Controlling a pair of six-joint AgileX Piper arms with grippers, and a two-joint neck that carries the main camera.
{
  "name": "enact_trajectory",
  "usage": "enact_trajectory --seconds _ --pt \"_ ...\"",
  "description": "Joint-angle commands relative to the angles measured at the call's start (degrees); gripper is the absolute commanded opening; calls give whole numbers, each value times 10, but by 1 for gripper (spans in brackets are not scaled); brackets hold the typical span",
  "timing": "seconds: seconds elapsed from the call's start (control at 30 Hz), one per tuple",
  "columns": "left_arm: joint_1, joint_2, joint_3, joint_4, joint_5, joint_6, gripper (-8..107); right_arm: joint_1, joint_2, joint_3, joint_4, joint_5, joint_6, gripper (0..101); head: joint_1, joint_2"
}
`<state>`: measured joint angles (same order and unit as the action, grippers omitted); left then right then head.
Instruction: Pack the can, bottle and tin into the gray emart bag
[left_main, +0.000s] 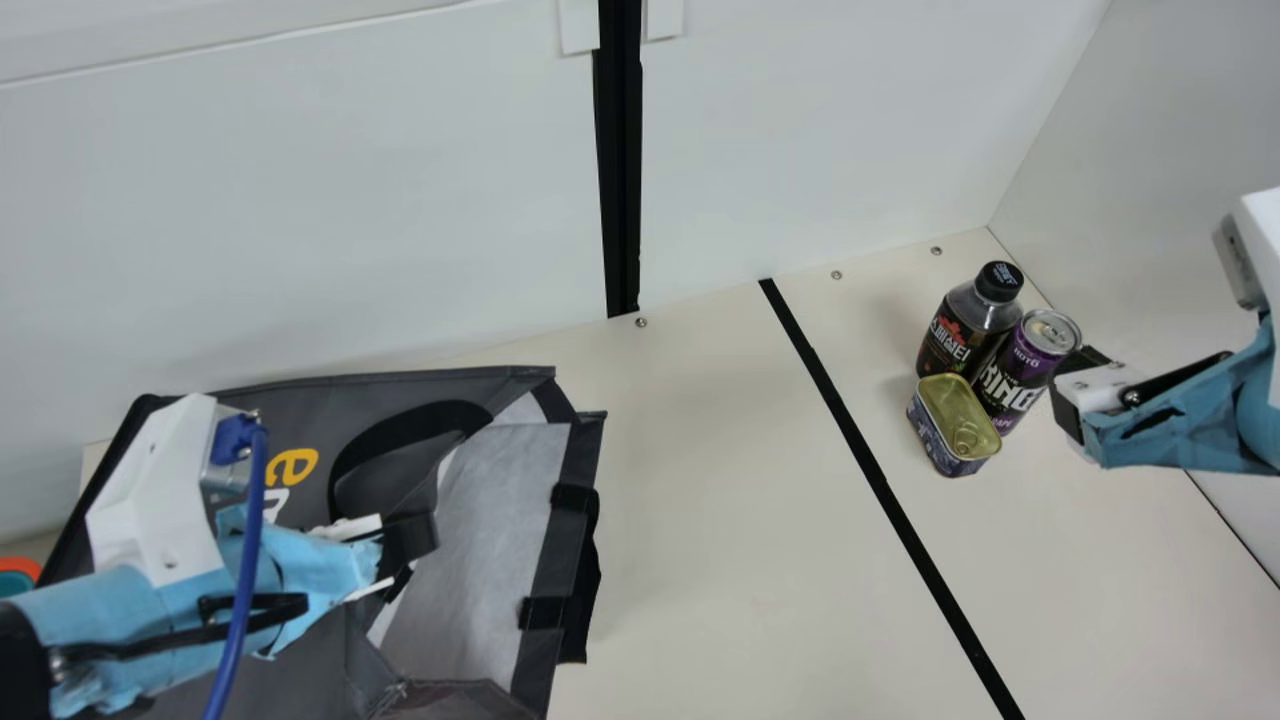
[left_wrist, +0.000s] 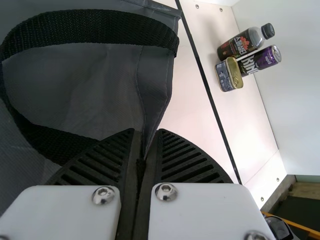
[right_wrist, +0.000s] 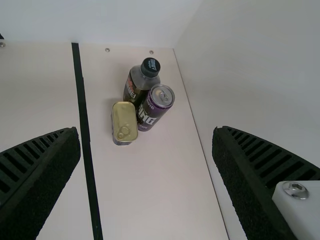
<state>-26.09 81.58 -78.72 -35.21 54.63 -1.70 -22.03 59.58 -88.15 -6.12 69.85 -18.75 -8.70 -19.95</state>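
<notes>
The gray emart bag (left_main: 280, 405) lies at the main view's left, its mouth spread toward the middle and its pale lining showing. Over it is my left gripper (left_main: 408, 545); in the left wrist view my left gripper (left_wrist: 146, 134) is shut on a fold of the bag's fabric (left_wrist: 90, 85) beside a black strap. The bottle (left_main: 950, 342), purple can (left_main: 1012, 372) and gold-topped tin (left_main: 955, 420) stand close together at the right. My right gripper (left_main: 1075, 375) hangs near the can; in the right wrist view my right gripper (right_wrist: 146, 131) stands open, holding nothing.
A black tape line (left_main: 880, 480) crosses the cream table (left_main: 700, 500) between the bag and the three items. White walls rise behind the table (left_main: 800, 130) and along its right side. An orange-rimmed object (left_main: 20, 568) shows at the far left edge.
</notes>
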Motion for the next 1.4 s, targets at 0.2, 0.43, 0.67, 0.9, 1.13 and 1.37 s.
enact_trajectory --seconds 0.2,0.43,0.67,0.9,1.13,1.37 --pt "0 0 0 0 0 0 10 -48 17 -10 38 0 -46 91 -13 0" --pt "0 0 0 0 0 0 10 -95 34 -11 72 -4 -91 91 -13 0" --pt "0 0 0 0 0 0 10 -131 51 -8 98 -8 -129 91 -13 0" --pt "0 0 0 0 0 0 10 -151 67 -8 113 -8 -155 91 -13 0" --pt "0 0 0 0 0 0 10 -158 82 -7 113 -7 -168 91 -13 0" --pt "0 0 0 0 0 0 10 -168 99 -5 118 -7 -179 91 -13 0"
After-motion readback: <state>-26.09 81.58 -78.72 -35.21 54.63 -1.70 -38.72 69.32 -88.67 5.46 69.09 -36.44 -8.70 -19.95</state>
